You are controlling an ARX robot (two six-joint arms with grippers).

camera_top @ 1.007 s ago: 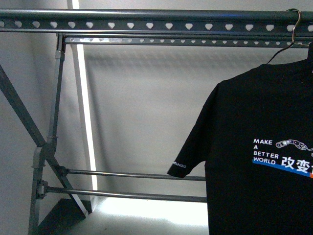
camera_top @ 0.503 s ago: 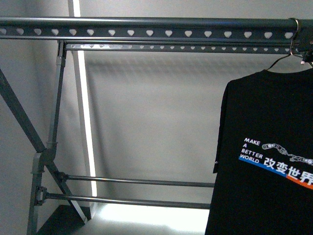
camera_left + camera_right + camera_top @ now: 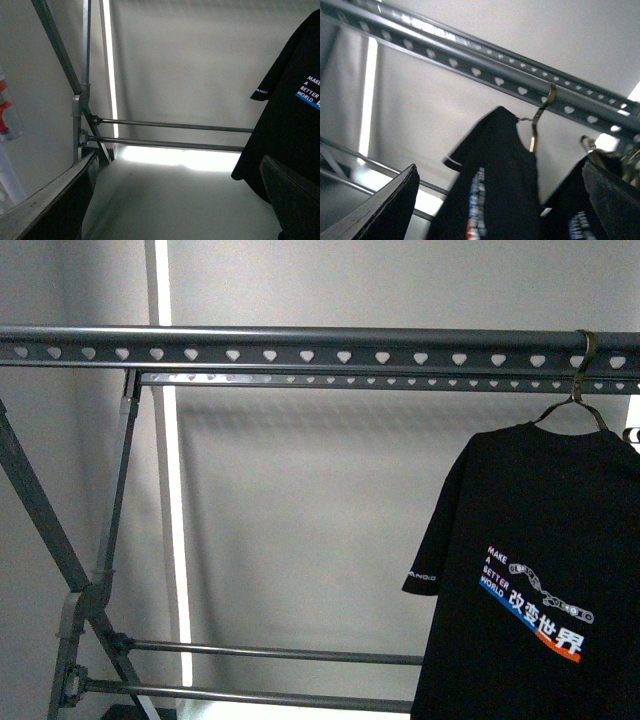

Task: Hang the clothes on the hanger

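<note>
Firstly, in the front view we see the large grey metal clothes rack (image 3: 300, 348), with its long top rail punched by a row of heart-shaped holes and a second, thinner punched rail just behind it. At the left a diagonal brace (image 3: 45, 515) crosses an upright post, and two thin round lower bars (image 3: 270, 652) run across near the bottom. Behind the rack stands a plain pale wall (image 3: 320, 510) with a bright vertical strip of light (image 3: 172, 540). The black short-sleeved T-shirt (image 3: 540, 570) hangs at the right end of the top rail from a small wire hanger with a hook (image 3: 580, 370) over the rail; its white "MAKE A BETTER WORLD" print, the Chinese characters and the blue-orange stripe look tilted. No arm shows in this view.

Next, in the left wrist view we see the same brace, the lower bars (image 3: 175, 126) and the T-shirt (image 3: 285, 125) at one side, well apart from the dark fingers (image 3: 295, 197) of the left gripper (image 3: 170, 200). The jaws stand wide apart and hold nothing. A clear plastic piece with orange parts (image 3: 7, 115) is at the edge.

Finally, the right wrist view is somewhat blurred. The punched rail (image 3: 495, 75) runs slanted, the hook (image 3: 542, 112) sits on it, and the T-shirt (image 3: 495, 180) hangs below. A second dark printed garment (image 3: 575, 210) hangs just beside it. The right gripper (image 3: 500, 200) has its jaws wide apart, touching nothing.
</note>
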